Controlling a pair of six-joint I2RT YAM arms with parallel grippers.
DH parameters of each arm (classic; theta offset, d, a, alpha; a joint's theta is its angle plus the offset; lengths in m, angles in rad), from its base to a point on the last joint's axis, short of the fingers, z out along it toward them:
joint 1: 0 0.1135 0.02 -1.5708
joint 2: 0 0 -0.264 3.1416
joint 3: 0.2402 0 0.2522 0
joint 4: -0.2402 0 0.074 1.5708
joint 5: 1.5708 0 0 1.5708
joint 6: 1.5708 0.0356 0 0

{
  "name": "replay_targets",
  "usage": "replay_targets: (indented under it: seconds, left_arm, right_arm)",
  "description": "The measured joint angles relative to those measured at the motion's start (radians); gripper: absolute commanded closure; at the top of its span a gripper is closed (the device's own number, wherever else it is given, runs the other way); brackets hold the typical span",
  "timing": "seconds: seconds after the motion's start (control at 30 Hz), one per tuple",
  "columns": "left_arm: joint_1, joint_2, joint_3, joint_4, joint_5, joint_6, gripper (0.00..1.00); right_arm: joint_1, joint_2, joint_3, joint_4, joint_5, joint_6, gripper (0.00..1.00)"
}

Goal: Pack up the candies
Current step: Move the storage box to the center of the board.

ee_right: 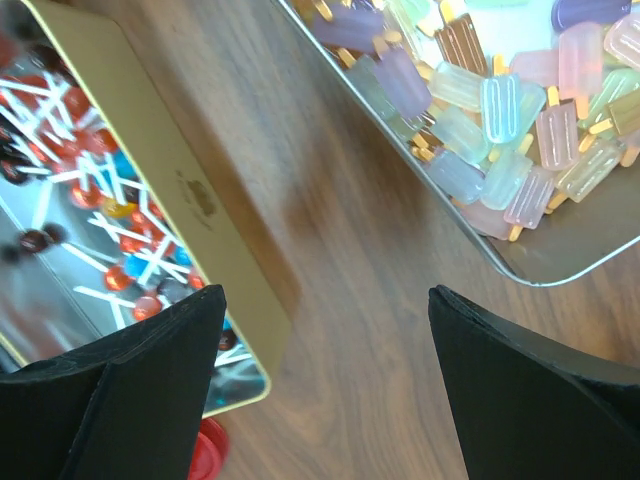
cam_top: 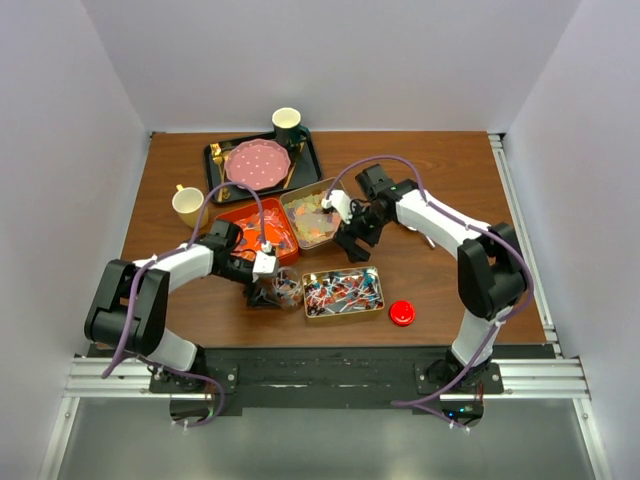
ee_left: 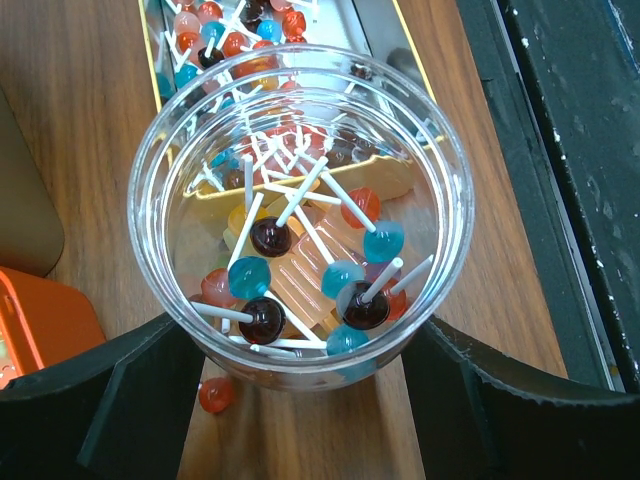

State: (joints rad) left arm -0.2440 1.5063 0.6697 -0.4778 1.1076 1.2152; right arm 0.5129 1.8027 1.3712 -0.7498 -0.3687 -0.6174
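Note:
My left gripper (cam_top: 268, 292) is shut on a clear round jar (cam_top: 286, 288) that stands on the table; in the left wrist view the jar (ee_left: 300, 200) sits between my black fingers (ee_left: 140, 390) and holds several small lollipop candies (ee_left: 270, 238) and a pale orange gummy piece. One loose red candy (ee_left: 217, 394) lies on the wood under the jar's near edge. A gold tin (cam_top: 342, 292) full of lollipops lies right of the jar. A silver tin (cam_top: 312, 216) holds pastel popsicle gummies (ee_right: 500, 120). My right gripper (cam_top: 352, 246) is open and empty above bare wood between the two tins (ee_right: 325, 400).
The round red lid (cam_top: 402, 313) lies right of the gold tin (ee_right: 150, 200). An orange tray (cam_top: 256, 226) sits behind my left gripper. A black tray (cam_top: 220, 158) with a pink plate (cam_top: 258, 163), a dark green cup (cam_top: 287, 125) and a yellow cup (cam_top: 188, 206) stand at the back left.

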Motion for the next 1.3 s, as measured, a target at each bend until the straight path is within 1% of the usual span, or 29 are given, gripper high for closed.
replay_targets:
  seconds: [0.13,0.3,0.47,0.67,0.83,0.93,1.1,1.2,1.3]
  left_arm:
    - [-0.002,-0.003,0.000,0.001,-0.004,-0.004,0.23]
    - [-0.002,-0.003,-0.003,0.018,-0.007,-0.034,0.24]
    - [-0.003,-0.003,-0.007,0.050,-0.008,-0.079,0.24]
    - [-0.023,-0.009,-0.008,0.078,-0.028,-0.109,0.24]
    - [-0.063,-0.010,0.006,0.078,-0.055,-0.114,0.24]
    - [-0.088,0.005,0.029,0.066,-0.069,-0.113,0.25]
    - [-0.117,0.040,0.076,0.043,-0.087,-0.104,0.25]
    - [-0.130,0.065,0.109,0.031,-0.102,-0.101,0.25]
    - [-0.140,0.084,0.137,0.020,-0.113,-0.097,0.26]
  right_arm:
    - [-0.004,0.003,-0.021,0.004,-0.019,-0.069,0.14]
    - [0.031,0.003,-0.055,-0.008,-0.040,-0.182,0.14]
    - [0.056,0.003,-0.056,-0.009,-0.039,-0.237,0.14]
    - [0.063,0.003,-0.092,0.115,0.046,-0.207,0.15]
    - [0.064,0.004,-0.126,0.256,0.148,-0.174,0.14]
    - [0.062,0.011,-0.130,0.304,0.192,-0.168,0.14]
    - [0.036,0.062,-0.111,0.315,0.229,-0.140,0.14]
    - [-0.008,0.121,-0.066,0.309,0.243,-0.113,0.14]
    - [-0.055,0.142,-0.020,0.302,0.253,-0.089,0.14]
